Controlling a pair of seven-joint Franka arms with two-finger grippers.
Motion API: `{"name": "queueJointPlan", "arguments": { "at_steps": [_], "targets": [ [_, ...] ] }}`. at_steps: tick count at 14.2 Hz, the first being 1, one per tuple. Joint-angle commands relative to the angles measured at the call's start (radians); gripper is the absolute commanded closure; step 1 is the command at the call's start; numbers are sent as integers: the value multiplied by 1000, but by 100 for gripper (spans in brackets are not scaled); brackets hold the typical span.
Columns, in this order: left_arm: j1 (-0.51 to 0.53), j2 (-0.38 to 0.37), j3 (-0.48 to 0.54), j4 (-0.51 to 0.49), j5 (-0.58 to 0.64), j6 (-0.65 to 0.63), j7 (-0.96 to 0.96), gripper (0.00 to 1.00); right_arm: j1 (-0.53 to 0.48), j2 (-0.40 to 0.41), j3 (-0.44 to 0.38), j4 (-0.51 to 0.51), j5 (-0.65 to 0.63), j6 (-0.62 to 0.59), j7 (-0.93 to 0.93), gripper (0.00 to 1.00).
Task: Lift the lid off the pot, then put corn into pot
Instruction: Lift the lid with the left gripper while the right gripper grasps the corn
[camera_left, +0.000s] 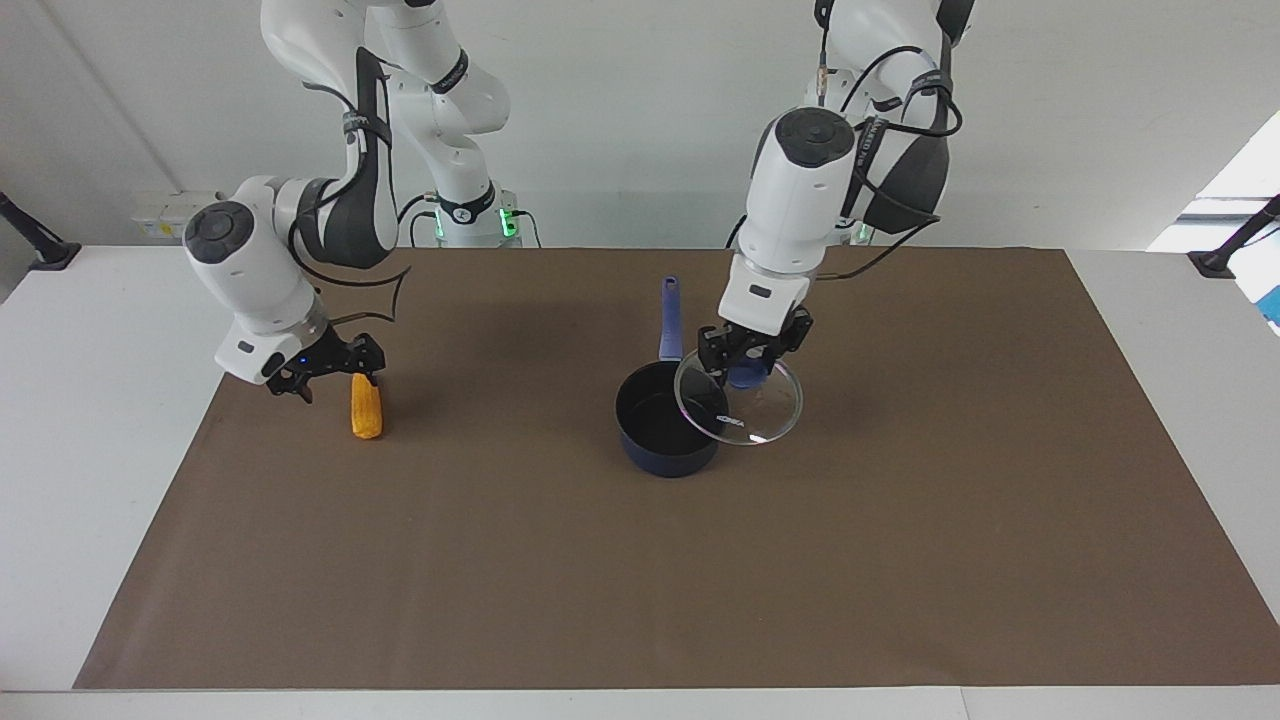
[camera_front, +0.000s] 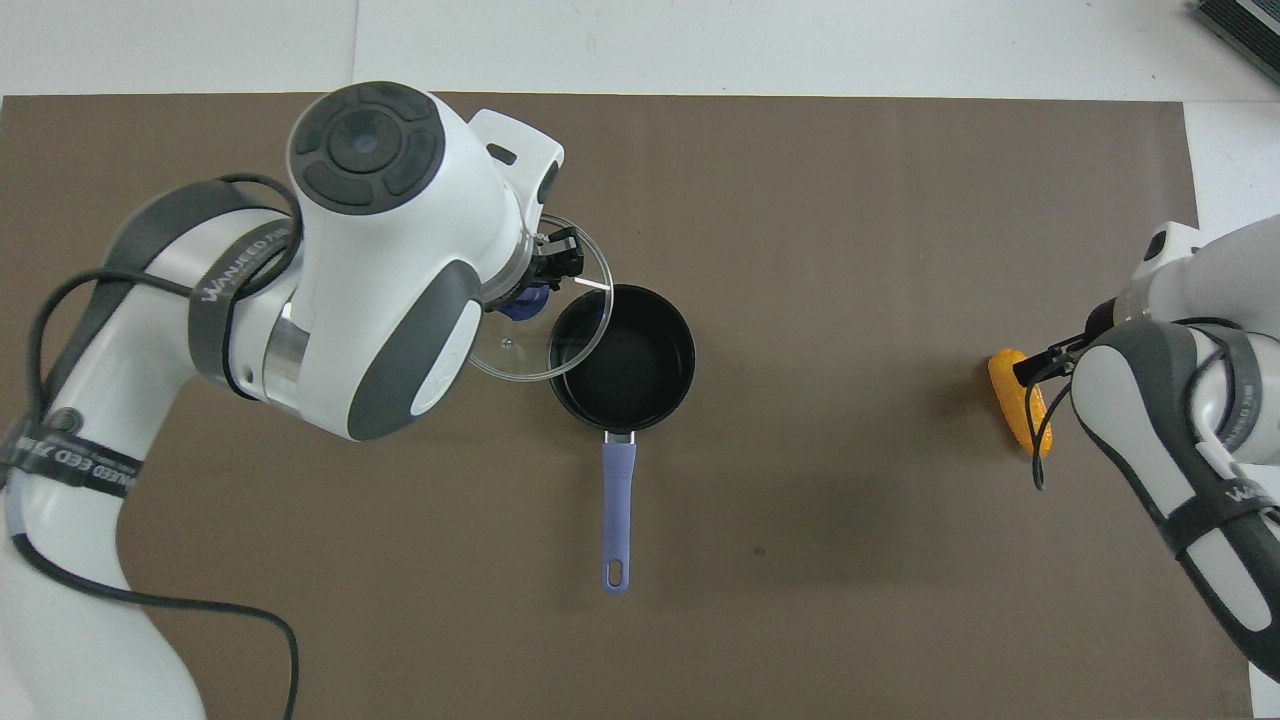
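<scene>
A brown mat (camera_left: 640, 560) covers the white table (camera_left: 90, 400) before a plain pale wall. The pot (camera_left: 665, 420) stands uncovered mid-mat, its black inside exposed and its long handle pointing toward the robots. The left gripper (camera_left: 748, 362) is clamped on the blue knob of the lid (camera_left: 745, 405) and holds the glass disc in the air, tilted, overlapping the pot's rim on the side toward the left arm's end of the table. The corn (camera_left: 366, 406) lies on the mat toward the right arm's end, well apart from the pot. The right gripper (camera_left: 330, 375) is low at the corn's end away from the robots, fingers spread wide, gripping nothing; contact with the cob cannot be determined.
</scene>
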Motion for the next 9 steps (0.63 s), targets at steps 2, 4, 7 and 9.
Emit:
{"name": "queueJointPlan", "arguments": {
  "at_steps": [2, 4, 7, 9],
  "targets": [
    [63, -38, -7, -11, -14, -24, 143, 100, -20, 23, 8, -72, 2, 89, -62, 0],
    [98, -41, -5, -11, -14, -38, 232, 100, -22, 51, 8, -88, 2, 112, -100, 0],
    [167, -43, -5, -11, -14, -64, 357, 100, -22, 54, 6, -95, 2, 124, -100, 0],
    [211, -51, -5, -18, -14, -72, 454, 100, -19, 54, 8, -131, 2, 153, -108, 0]
  ]
}}
